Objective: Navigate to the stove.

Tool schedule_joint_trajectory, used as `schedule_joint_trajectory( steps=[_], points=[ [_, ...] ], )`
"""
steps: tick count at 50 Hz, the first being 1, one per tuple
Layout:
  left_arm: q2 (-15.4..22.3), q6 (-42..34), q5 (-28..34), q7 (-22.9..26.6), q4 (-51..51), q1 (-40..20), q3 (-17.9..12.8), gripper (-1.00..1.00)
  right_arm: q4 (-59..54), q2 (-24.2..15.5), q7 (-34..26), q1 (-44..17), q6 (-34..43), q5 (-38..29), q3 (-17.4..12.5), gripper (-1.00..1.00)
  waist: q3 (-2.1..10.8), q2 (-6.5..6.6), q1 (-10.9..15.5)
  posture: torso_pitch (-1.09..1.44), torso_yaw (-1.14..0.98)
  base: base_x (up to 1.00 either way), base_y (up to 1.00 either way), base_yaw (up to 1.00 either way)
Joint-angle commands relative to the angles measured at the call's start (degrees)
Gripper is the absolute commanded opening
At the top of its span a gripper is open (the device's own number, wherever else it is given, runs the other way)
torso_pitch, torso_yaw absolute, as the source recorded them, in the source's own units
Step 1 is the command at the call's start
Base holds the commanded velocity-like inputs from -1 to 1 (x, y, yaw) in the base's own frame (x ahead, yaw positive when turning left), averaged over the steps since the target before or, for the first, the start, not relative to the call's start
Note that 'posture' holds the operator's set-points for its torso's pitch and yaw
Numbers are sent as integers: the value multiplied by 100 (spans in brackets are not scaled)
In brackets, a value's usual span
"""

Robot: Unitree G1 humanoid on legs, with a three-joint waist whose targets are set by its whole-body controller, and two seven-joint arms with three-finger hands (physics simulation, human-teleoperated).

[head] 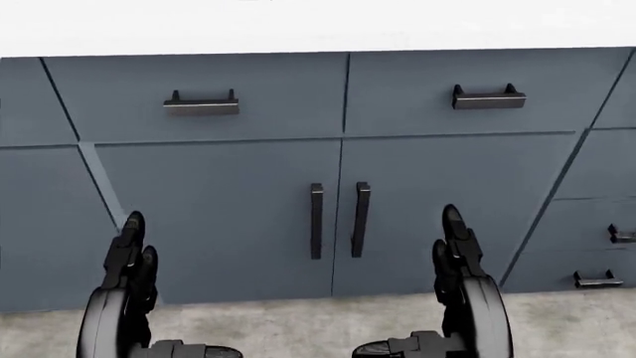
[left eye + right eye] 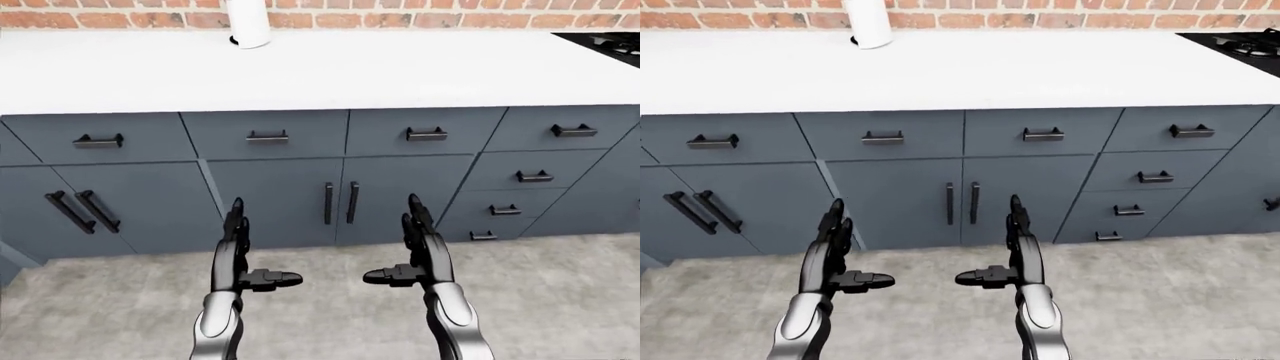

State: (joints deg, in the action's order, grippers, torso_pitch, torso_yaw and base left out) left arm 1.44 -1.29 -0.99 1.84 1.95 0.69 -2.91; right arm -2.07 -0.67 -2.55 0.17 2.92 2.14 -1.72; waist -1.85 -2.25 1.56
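Left-eye view first: I see a white counter (image 2: 320, 71) running across the top, a brick wall above it, and a white cylinder (image 2: 248, 22) standing near that wall. Grey-blue cabinets (image 2: 270, 195) fill the middle, over a grey stone floor. My left hand (image 2: 240, 259) and right hand (image 2: 415, 251) hang low in the view, fingers straight and spread, thumbs turned inward, holding nothing. A dark sliver of the stove (image 2: 610, 43) shows at the top right corner.

Head view: this one looks lower and closer. It shows the cabinet doors, a pair of upright handles (image 1: 338, 220) between my hands, and two drawer pulls above. No stove appears here at all.

Right-eye view: the stove (image 2: 1240, 46) shows best here, a black cooktop with a burner grate, set into the counter at the far right, well apart from me.

I judge I am mid-approach, facing the cabinets rather than the stove. The next move calls for travelling to my right along the counter until the cooktop sits ahead of me.
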Motion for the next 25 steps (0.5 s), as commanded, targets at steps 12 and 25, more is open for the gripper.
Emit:
schedule_joint_trajectory(
  steps=[12,25],
  points=[
    [-35,139,-9,32,-168,-84,70,100,200,-38,-73,1,-207,-60,-11,100,-88,471,-94,0,0,0,-67,0],
    [-35,139,-9,32,-168,-84,70,100,142,-35,-54,-36,-220,-45,-40,100,74,32,0,0,0,0,-67,0]
  ],
)
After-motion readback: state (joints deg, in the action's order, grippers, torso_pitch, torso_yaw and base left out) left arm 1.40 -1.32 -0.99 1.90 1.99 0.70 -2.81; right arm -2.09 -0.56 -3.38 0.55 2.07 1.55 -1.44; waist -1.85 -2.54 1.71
